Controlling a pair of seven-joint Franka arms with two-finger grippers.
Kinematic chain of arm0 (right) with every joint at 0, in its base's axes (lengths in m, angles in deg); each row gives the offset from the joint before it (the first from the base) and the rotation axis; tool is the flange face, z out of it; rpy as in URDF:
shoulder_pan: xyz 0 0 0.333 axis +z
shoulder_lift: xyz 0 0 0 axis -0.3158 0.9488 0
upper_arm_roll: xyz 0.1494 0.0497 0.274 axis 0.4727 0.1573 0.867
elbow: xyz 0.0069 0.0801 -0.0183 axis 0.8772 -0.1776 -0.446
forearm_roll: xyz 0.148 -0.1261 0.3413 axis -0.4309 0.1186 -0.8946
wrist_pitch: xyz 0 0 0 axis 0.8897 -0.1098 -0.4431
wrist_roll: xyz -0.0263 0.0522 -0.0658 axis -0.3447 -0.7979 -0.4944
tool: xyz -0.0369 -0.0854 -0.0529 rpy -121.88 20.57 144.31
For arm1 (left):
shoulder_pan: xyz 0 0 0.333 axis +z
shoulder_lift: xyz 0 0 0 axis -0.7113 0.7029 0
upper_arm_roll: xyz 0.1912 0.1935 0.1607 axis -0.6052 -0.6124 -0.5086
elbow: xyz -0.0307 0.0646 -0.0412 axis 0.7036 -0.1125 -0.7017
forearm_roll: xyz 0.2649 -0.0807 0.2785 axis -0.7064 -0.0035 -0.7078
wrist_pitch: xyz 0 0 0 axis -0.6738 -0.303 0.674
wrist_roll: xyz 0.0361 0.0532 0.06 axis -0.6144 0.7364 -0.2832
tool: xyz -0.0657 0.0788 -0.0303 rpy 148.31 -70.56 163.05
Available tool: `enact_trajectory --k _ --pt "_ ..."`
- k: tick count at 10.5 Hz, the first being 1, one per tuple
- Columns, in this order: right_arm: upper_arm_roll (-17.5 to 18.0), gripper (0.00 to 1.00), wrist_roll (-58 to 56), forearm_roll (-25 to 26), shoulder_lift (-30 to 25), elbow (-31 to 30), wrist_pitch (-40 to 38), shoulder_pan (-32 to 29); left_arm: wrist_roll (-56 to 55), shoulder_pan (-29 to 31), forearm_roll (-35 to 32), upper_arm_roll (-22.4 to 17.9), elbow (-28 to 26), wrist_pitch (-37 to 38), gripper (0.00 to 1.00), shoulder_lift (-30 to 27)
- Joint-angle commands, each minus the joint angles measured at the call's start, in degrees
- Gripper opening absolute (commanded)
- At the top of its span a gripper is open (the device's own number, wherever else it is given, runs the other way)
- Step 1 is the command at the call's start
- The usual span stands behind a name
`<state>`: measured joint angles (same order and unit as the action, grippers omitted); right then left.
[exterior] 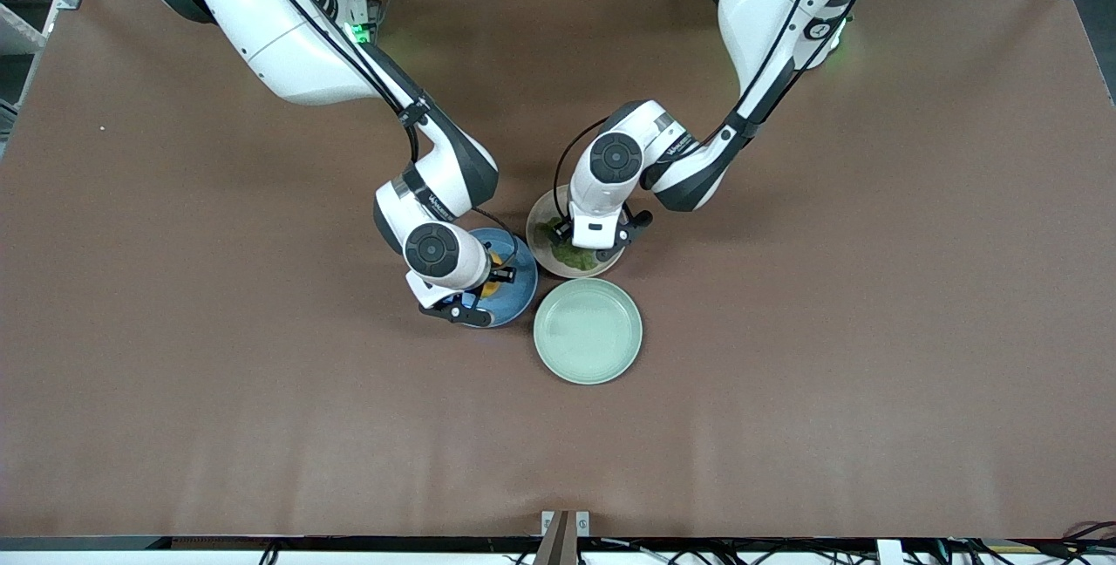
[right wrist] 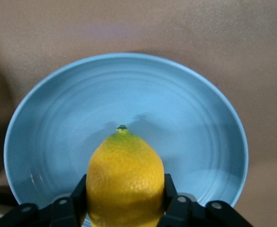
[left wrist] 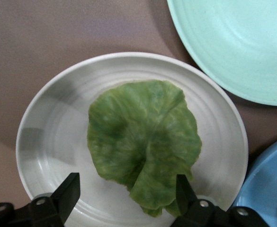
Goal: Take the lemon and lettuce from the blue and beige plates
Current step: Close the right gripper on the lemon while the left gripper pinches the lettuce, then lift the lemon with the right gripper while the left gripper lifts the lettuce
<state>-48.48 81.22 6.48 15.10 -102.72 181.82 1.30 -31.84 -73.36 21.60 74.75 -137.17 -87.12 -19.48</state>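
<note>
Two task items sat on separate plates, each with a gripper at it. The lemon (right wrist: 125,177) was pinched between the fingers (right wrist: 74,196) of the right gripper (right wrist: 124,201), its green-tipped nub pointing away from the gripper toward the middle of the blue plate (right wrist: 195,137); whether the fruit rested on the plate or hung just above it could not be told. In the front view only a sliver of the lemon (exterior: 491,288) showed beside the right gripper (exterior: 475,290) over the blue plate (exterior: 521,286). The lettuce (left wrist: 143,146) lay flat in the middle of the beige plate (left wrist: 48,132), a crinkled leaf with its lower edge reaching between the spread fingers (left wrist: 68,191) of the left gripper (left wrist: 129,189), which hovered over it with one finger near the leaf's edge and the other apart from it. From the front, the left gripper (exterior: 595,244) covered much of the beige plate (exterior: 536,238) and the lettuce (exterior: 571,255). Just beside both plates, nearer the front camera, sat a mint-green plate (exterior: 588,330) on the brown tabletop (exterior: 872,330), its rim close to the beige plate's and the blue plate's.
</note>
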Motion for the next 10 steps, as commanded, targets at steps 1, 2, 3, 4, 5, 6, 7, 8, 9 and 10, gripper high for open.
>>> enact_trajectory --k 1,2,3,4,5,6,7,8,9,10 --pt "0.58 0.00 0.43 0.91 -0.60 0.37 -0.28 -0.63 -1.96 -2.03 -1.63 -1.27 2.20 -0.58 0.87 1.88" --pt "0.58 0.00 -0.09 0.91 -1.47 0.73 -0.28 -1.07 -1.96 -2.12 -1.72 -1.45 2.38 -0.93 0.85 2.41" --pt "0.67 0.00 -0.18 0.82 -2.17 1.95 -0.37 -1.59 -1.96 -2.64 -1.72 -1.97 2.47 -1.55 0.83 2.76" --pt "0.67 0.00 -0.44 0.82 -3.57 2.31 -1.59 -2.82 -1.96 -3.86 -1.64 -3.19 2.55 -1.73 0.82 2.94" --pt "0.67 0.00 -3.93 0.82 -5.67 2.22 -3.95 -4.48 -1.96 -5.01 -1.63 -4.34 2.81 -1.73 0.78 3.03" --pt "0.49 0.00 -7.96 0.73 -7.44 2.22 -7.02 -5.63 -1.96 -5.45 -1.63 -4.87 2.99 -1.82 0.74 3.55" --pt "0.58 0.00 -9.22 0.64 -9.54 1.88 -10.18 -7.82 -1.96 -5.46 -1.63 -4.88 3.60 -1.73 0.70 3.91" --pt "0.49 0.00 -12.54 0.64 -11.56 1.87 -15.17 -9.32 -1.78 -5.46 -1.63 -4.88 3.70 -1.82 0.58 4.17" --pt "0.32 0.00 -17.19 0.73 -13.67 1.78 -20.09 -11.86 -1.69 -5.37 -1.63 -4.88 4.04 -1.73 0.47 4.17" --pt "0.32 0.00 -20.19 0.73 -16.39 1.17 -23.88 -15.19 -1.61 -5.37 -1.63 -4.96 4.22 -1.73 0.36 4.17"
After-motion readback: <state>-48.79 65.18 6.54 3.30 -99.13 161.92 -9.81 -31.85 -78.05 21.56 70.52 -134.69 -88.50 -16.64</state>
